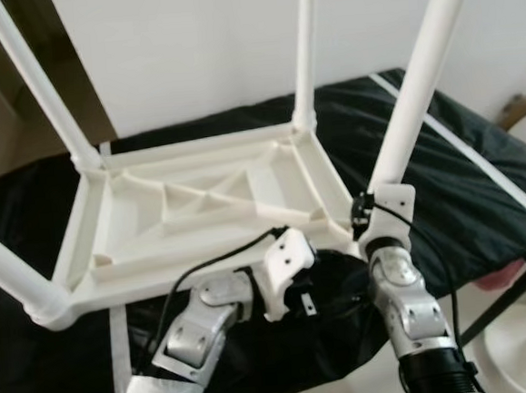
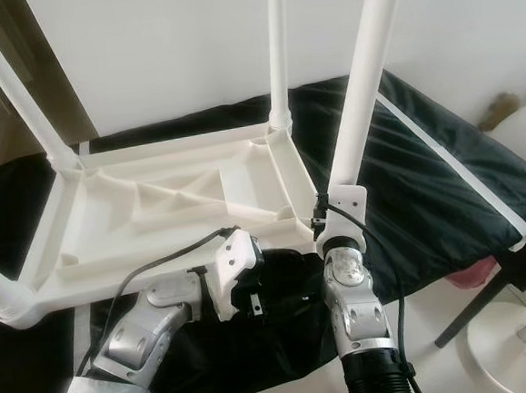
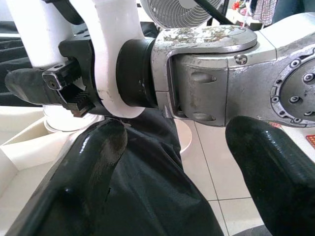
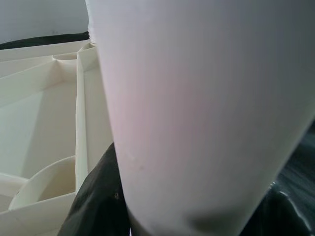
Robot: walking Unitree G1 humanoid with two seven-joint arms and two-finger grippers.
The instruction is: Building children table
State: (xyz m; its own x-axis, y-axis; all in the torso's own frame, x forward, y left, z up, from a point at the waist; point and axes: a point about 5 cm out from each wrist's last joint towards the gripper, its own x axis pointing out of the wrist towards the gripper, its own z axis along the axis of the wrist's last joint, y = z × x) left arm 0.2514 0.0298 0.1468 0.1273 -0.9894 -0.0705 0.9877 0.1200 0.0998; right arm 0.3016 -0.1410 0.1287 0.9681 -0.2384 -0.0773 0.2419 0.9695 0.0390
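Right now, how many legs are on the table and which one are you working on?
The tabletop lies upside down on the black sheet. Three legs already stand in its corners, such as the far one. The right gripper is shut on the fourth leg at the near right corner, apparently not fully seated. The left gripper waits open beside it. Left: seat that leg, then flip the table.

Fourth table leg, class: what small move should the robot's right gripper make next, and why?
Probably shift the white leg over the upturned table's near right corner and press down: the right gripper holds it just beside that corner; three legs already stand.
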